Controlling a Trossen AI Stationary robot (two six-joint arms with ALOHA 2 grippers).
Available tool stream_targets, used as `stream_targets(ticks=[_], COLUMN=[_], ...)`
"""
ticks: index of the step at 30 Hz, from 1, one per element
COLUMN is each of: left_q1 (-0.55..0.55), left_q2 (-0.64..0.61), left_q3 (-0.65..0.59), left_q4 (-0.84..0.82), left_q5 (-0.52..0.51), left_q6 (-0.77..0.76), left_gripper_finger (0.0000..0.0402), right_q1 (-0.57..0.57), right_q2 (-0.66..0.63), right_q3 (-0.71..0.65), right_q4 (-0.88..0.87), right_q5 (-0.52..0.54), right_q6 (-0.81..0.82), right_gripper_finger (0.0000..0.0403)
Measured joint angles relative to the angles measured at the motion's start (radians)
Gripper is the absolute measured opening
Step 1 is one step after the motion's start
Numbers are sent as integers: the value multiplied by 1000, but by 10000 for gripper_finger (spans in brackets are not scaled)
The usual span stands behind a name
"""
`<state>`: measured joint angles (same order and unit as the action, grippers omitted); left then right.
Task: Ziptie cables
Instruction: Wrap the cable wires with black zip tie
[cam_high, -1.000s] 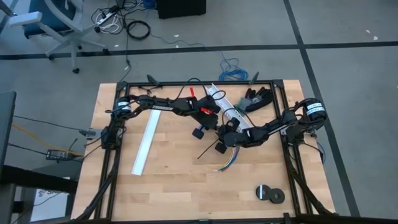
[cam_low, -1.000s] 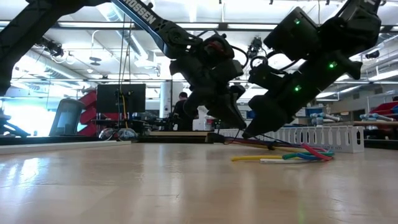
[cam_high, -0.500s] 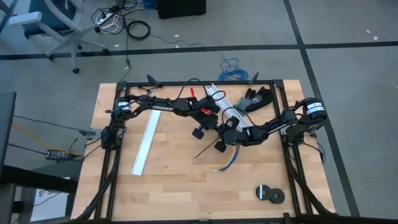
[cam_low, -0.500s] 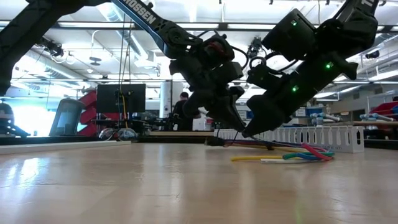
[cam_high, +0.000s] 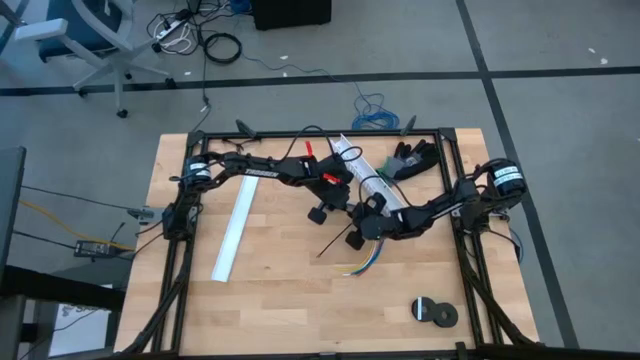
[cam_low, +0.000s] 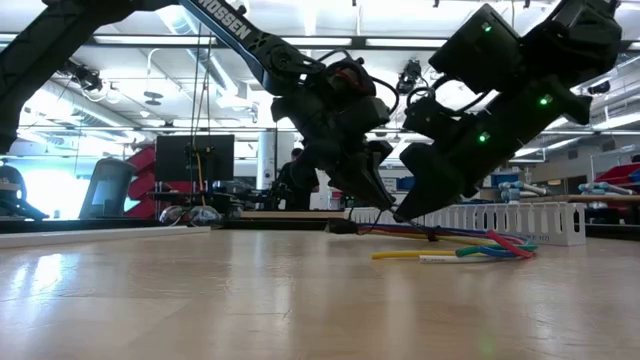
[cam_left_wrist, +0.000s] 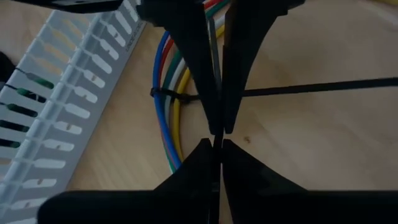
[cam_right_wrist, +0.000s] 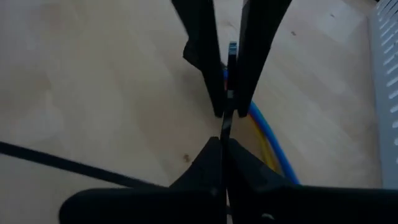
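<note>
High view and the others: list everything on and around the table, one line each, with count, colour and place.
cables: one bundle, yellow, blue, green, white; table middle, ziptie looped round it.
ziptie: one, black; tail runs out across the wood from the bundle.
slotted channel: one, white; beside the bundle.
flat strip: one, white; left half of table.
tape rolls: two, black; near right corner.
glove-like item: one, dark; far right edge.
office chair: one, blue-white; floor, far left.
left pincer: part open at ziptie beside the bundle.
right pincer: shut on ziptie, above the cables.
</note>
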<state>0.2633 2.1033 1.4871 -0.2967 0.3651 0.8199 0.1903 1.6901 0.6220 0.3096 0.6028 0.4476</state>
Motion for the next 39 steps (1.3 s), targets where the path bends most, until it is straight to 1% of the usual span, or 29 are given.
stream_targets(ticks=[3, 7, 14, 19, 26, 31, 33, 36, 39], left_q1=[7, 23, 55, 65, 72, 73, 73, 73, 74], left_q2=[0, 0, 0, 0, 0, 0, 0, 0, 0], left_q3=[0, -7, -86, -123, -131, -131, -131, -131, -132], left_q4=[1, 11, 88, 114, 139, 168, 181, 180, 178], left_q5=[18, 18, 19, 19, 16, 10, 5, -5, -10], left_q6=[0, 0, -36, -42, -51, -63, -72, -73, -95], left_gripper_finger=[40, 40, 40, 40, 40, 40, 40, 40, 40], right_q1=[19, 47, 90, 112, 183, 240, 251, 247, 227], right_q2=[0, 0, 0, -3, -92, -166, -183, -189, -189], right_q3=[0, 0, 0, 0, -1, -1, -1, -1, -1], right_q4=[-5, -30, -58, -75, -231, -376, -406, -411, -389], right_q5=[-1, -1, 10, 6, 5, 3, 2, 27, 85], right_q6=[35, 87, 151, 188, 276, 379, 409, 399, 342], right_gripper_finger=[0, 2, 1, 1, 1, 0, 0, 0, 0])
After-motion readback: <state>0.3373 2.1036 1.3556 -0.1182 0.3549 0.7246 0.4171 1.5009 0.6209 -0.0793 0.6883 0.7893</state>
